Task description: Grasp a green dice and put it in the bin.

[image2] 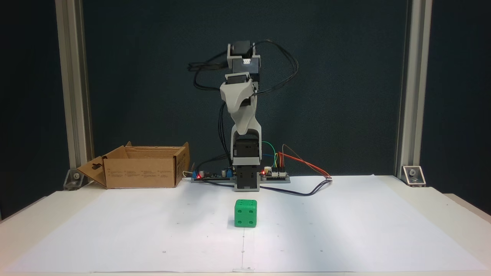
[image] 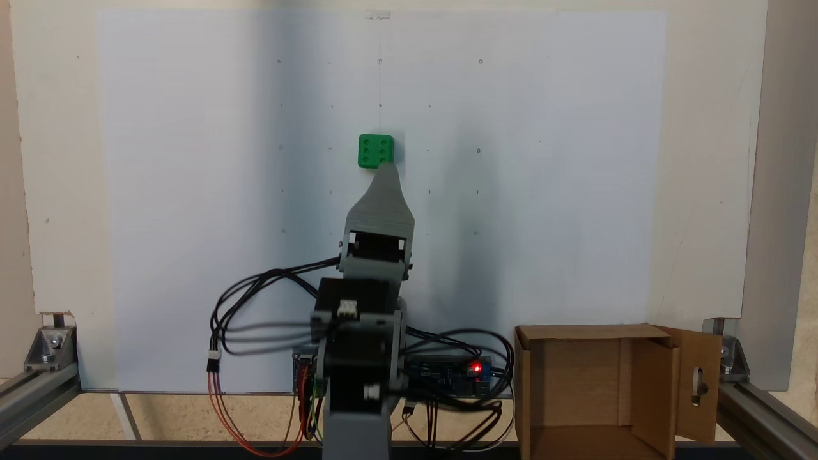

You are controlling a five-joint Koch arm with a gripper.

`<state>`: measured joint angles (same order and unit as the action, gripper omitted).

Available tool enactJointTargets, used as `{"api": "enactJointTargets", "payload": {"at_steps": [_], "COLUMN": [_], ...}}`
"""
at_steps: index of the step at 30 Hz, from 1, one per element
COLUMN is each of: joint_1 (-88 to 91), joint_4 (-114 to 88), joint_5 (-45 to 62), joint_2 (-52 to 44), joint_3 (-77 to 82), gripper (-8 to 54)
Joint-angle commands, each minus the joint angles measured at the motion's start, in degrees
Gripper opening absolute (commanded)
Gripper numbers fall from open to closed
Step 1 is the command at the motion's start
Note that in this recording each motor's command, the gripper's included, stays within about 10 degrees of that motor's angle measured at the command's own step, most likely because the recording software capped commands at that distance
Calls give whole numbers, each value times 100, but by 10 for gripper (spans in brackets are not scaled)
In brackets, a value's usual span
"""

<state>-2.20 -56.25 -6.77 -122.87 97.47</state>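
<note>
The green dice point(image: 376, 151) point(image2: 245, 213) rests on the white sheet, in front of the arm's base, with nothing touching it. My gripper point(image: 387, 168) point(image2: 241, 129) hangs folded and pointing down, high above the table. From above, its tip lines up with the dice's near corner, but the front fixed view shows a wide vertical gap. Two grey jaws show in the front fixed view, with their tips apart, so the gripper is part open. The bin point(image: 575, 377) point(image2: 142, 177), an open brown cardboard box with a slotted flap, stands beside the arm's base with nothing visible inside.
Controller boards point(image: 447, 374) point(image2: 274, 174) with lit red LEDs and looping cables point(image: 255, 306) flank the arm's base point(image2: 246, 180). Aluminium frame posts point(image2: 73, 88) point(image2: 408, 88) stand at the table's corners. The white paper sheet point(image2: 345, 230) covers most of the table.
</note>
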Motion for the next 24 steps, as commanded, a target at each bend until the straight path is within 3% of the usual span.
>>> {"api": "enactJointTargets", "payload": {"at_steps": [1,24], "joint_1": [44,-35], "joint_4": [-703,220], "joint_5": [-264,-264], "joint_2": [299,2918], "joint_3": [-439,-703], "gripper": [419,442]}}
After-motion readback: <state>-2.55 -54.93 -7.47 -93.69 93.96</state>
